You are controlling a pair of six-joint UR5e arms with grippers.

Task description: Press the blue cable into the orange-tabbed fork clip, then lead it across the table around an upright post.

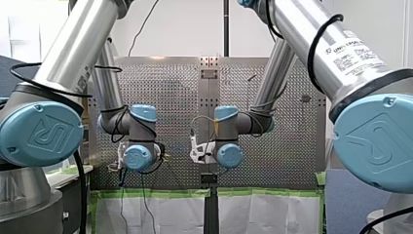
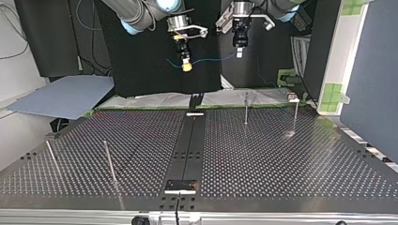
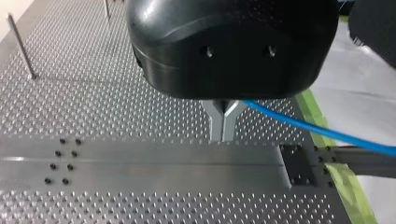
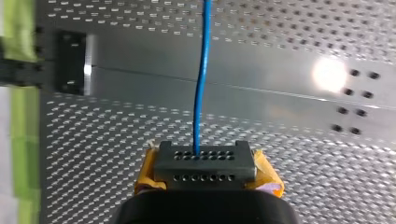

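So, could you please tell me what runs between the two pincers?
Only the blue cable: in the top view it runs through the air from my right pincer across to my left pincer.

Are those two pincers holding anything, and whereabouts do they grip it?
Both grip the blue cable, strung between them: my left pincer with metal fingertips, my right pincer with yellow pads. Where along its length is unclear.

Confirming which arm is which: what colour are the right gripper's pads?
Yellow-orange pads, flanking the right gripper holding the cable; the right wrist view shows them best.
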